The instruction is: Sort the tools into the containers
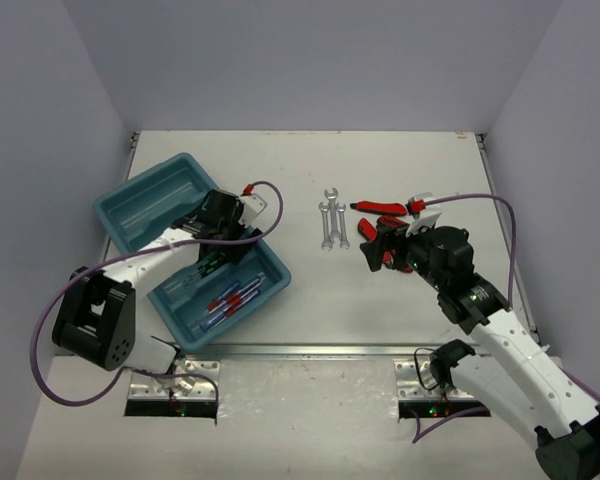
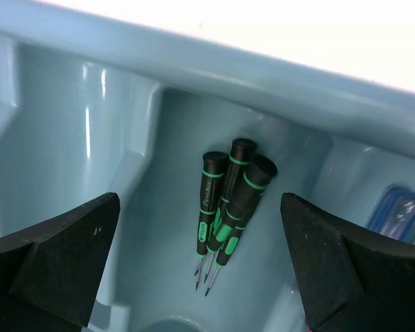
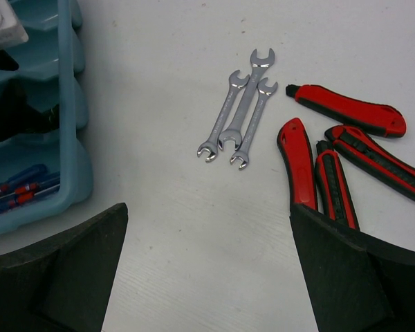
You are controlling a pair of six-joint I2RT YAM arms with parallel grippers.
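The teal tray (image 1: 140,184) lies at the left of the table. My left gripper (image 1: 218,238) hangs open over its middle compartment; in the left wrist view (image 2: 200,277) nothing sits between the pads. Below it lie four black-handled screwdrivers with green marks (image 2: 225,207), side by side. Blue-and-red screwdrivers (image 1: 230,298) fill the nearest compartment. Three silver wrenches (image 3: 238,117) lie together on the table. Red utility knives lie to their right, partly under the right pad. My right gripper (image 3: 207,277) is open above the knives (image 1: 380,208).
The tray's rim (image 3: 68,104) stands well left of the wrenches. White walls close the table on three sides. A metal rail (image 1: 300,350) runs along the near edge. Purple cables loop off both arms.
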